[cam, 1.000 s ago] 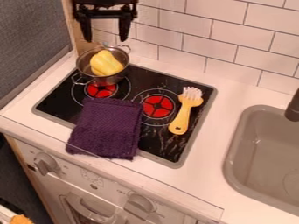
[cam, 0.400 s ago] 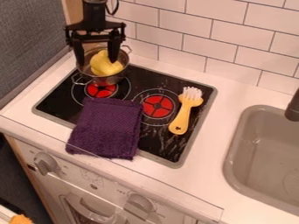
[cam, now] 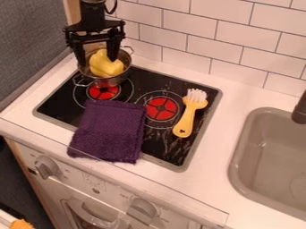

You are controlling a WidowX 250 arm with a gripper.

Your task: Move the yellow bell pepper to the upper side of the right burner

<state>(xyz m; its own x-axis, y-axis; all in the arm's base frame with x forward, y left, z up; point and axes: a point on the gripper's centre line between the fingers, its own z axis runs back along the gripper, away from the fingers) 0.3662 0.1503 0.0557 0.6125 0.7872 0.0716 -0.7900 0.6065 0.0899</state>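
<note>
Taking the right red burner (cam: pixel 161 108) as the centre of a clock face, the yellow bell pepper (cam: pixel 106 64) sits between ten and eleven o'clock, inside a round, shiny metal pot (cam: pixel 109 82) with two thin side handles. The black two-finger robot gripper (cam: pixel 97 60) hangs down over that pot, its fingers spread wide apart with the pepper's upper part between them. The right-hand finger in the view comes down close beside the pepper, while the other reaches the pot's rim at about nine o'clock of the pot; from this slant, it is hard to be sure whether either one touches the pepper, though they do not look closed on it. The pot stands over the upper part of the left red burner (cam: pixel 103 92), which shows at about ten o'clock. A dark purple woven cloth (cam: pixel 110 129) lies at eight o'clock, over the near edge of the black glass stovetop (cam: pixel 167 155). At three o'clock, a yellow-handled brush (cam: pixel 186 121) rests on the glass with its white bristles toward one o'clock. The grey basin sink (cam: pixel 240 154) is at four o'clock, set in the white counter (cam: pixel 224 179).
</note>
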